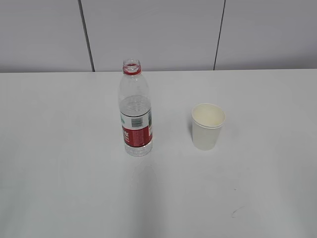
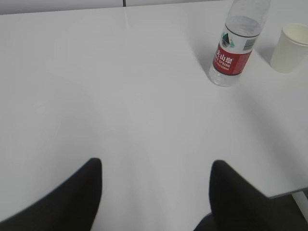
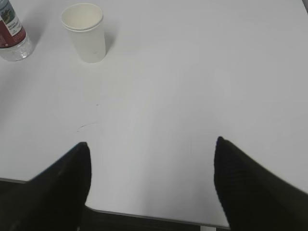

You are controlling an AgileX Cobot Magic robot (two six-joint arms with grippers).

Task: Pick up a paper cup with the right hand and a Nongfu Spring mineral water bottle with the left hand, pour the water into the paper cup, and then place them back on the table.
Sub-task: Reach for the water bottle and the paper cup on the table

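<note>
The clear capless Nongfu Spring bottle [image 1: 134, 110] with red neck ring and red-and-white label stands upright on the white table [image 1: 59, 163], water [image 1: 134, 105] reaching about its middle. The white paper cup [image 1: 207, 126] stands upright to its right, apart from it, and looks empty. Neither arm shows in the exterior view. In the left wrist view my left gripper [image 2: 155, 169] is open and empty, far short of the bottle [image 2: 234, 50] and cup [image 2: 288, 47]. In the right wrist view my right gripper [image 3: 151, 144] is open and empty over the table's near edge, far from the cup [image 3: 85, 32] and bottle [image 3: 12, 36].
A grey panelled wall [image 1: 158, 34] stands behind the table. Small dark scuff marks [image 1: 235, 212] lie on the tabletop at the front right. The table's front edge [image 3: 144, 215] shows under the right gripper.
</note>
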